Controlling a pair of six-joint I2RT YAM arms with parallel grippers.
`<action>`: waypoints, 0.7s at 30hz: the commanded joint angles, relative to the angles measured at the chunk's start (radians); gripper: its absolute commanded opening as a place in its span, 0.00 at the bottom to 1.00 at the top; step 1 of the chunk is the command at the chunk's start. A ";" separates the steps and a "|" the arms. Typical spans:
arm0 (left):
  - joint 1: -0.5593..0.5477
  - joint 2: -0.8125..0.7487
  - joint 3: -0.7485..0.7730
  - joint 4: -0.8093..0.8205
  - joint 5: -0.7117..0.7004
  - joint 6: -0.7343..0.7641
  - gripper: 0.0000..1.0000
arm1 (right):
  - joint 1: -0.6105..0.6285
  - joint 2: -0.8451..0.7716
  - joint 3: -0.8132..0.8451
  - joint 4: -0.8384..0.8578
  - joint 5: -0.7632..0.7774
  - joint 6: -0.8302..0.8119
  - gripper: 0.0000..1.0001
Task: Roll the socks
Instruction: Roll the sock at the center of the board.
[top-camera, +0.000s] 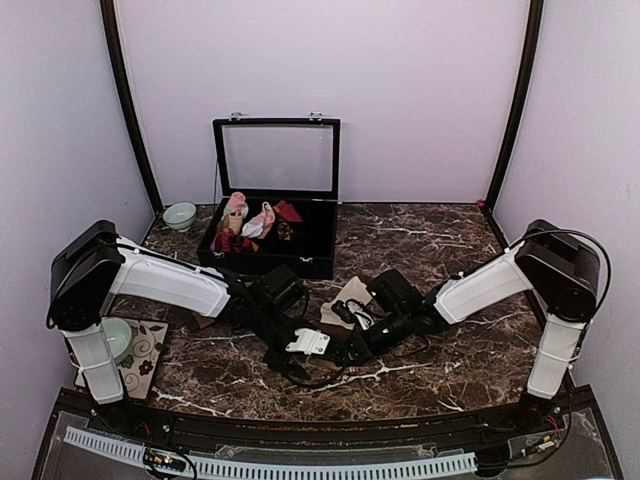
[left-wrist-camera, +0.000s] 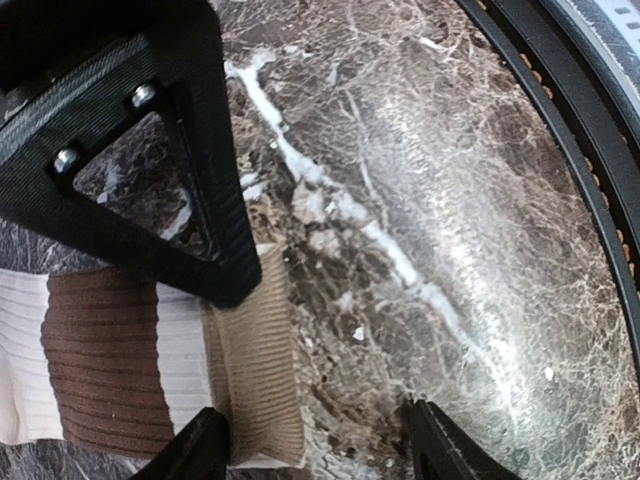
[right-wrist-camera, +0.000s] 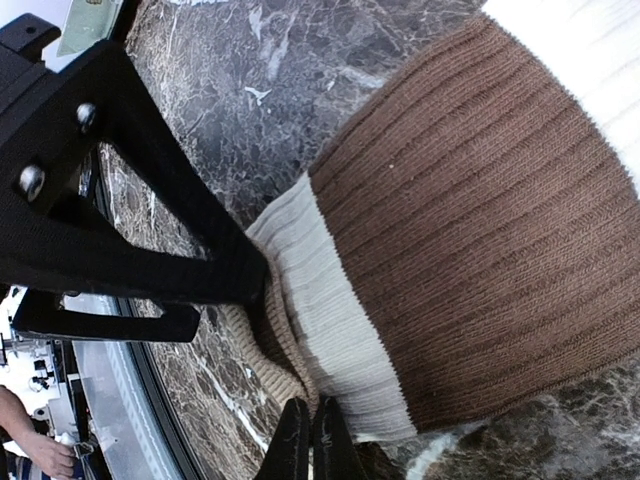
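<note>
A cream sock with a dark brown patch (left-wrist-camera: 100, 360) lies flat on the marble table, its folded tan end (left-wrist-camera: 255, 360) toward me. In the top view it shows as a pale patch (top-camera: 308, 343), with tan fabric (top-camera: 348, 295) behind it. My left gripper (left-wrist-camera: 320, 450) is open; its left fingertip sits beside the tan fold and bare marble lies between the tips. My right gripper (right-wrist-camera: 312, 440) is shut, its tips pressed against the edge where the cream rib (right-wrist-camera: 330, 310) meets the tan fold. Both grippers meet at the table's middle (top-camera: 290, 358) (top-camera: 342, 350).
A black case (top-camera: 270, 265) with its glass lid (top-camera: 278, 157) raised stands at the back, holding pink-and-white and dark red bundles (top-camera: 240, 212). A green bowl (top-camera: 180, 215) sits beside it. Another bowl rests on a patterned mat (top-camera: 140, 365) at the left. The table's front rail (left-wrist-camera: 580, 150) runs close by.
</note>
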 joint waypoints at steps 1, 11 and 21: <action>0.000 -0.045 0.022 0.000 -0.046 -0.002 0.66 | -0.005 0.075 -0.040 -0.163 0.100 -0.016 0.00; -0.017 -0.051 0.115 -0.158 0.095 -0.037 0.69 | -0.011 0.083 -0.033 -0.184 0.099 -0.022 0.00; -0.024 -0.004 0.099 -0.153 0.073 0.020 0.62 | -0.011 0.085 -0.037 -0.175 0.094 -0.012 0.00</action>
